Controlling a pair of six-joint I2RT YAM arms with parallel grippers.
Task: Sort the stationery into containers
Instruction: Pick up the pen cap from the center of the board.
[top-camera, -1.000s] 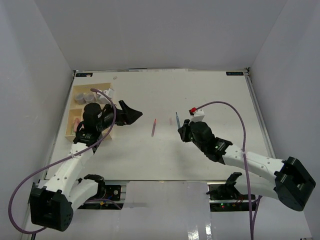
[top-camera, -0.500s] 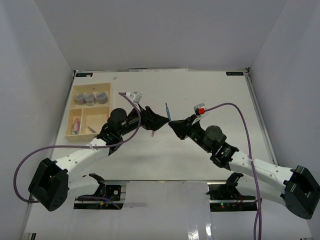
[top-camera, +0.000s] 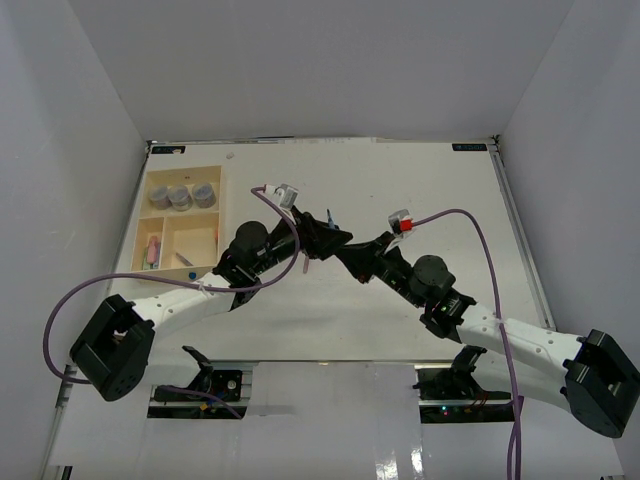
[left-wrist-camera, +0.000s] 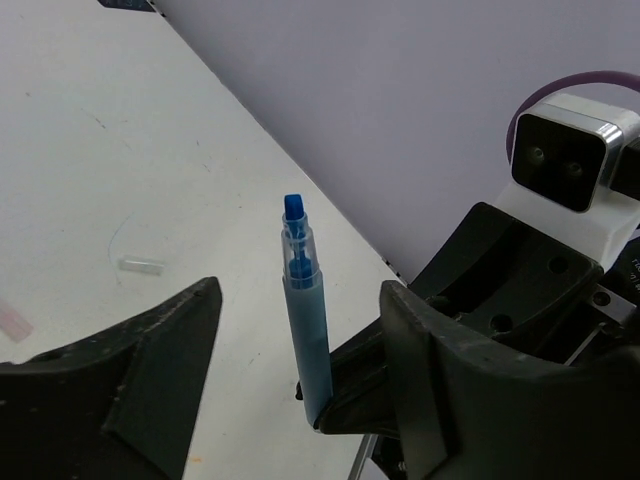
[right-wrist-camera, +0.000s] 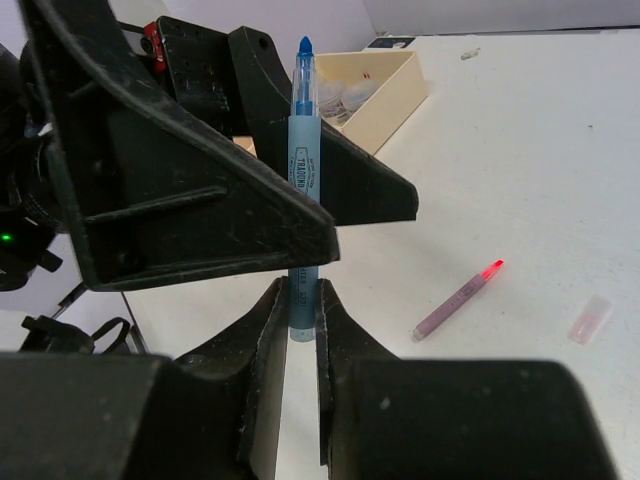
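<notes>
Matte white table (top-camera: 450, 200); right tool (right-wrist-camera: 302, 300) clamps slim blue marker (right-wrist-camera: 303, 170); left tool (left-wrist-camera: 300, 293) spread.

The top camera is looking down from above and behind the arm bases, far enough to be taking in the whole surface (top-camera: 420, 190), with the bases at 6 o'clock and the tray (top-camera: 195, 240) at 9 o'clock. The left wrist camera is sitting close behind the left pincer (left-wrist-camera: 300, 310), facing the right arm's camera housing (left-wrist-camera: 570, 150) at 2 o'clock. The right wrist camera is peering closely along the right pincer (right-wrist-camera: 300, 305), with the tray at 1 o'clock. Both wrist views are sharing the blue pen (right-wrist-camera: 303, 150) from opposite sides.
</notes>
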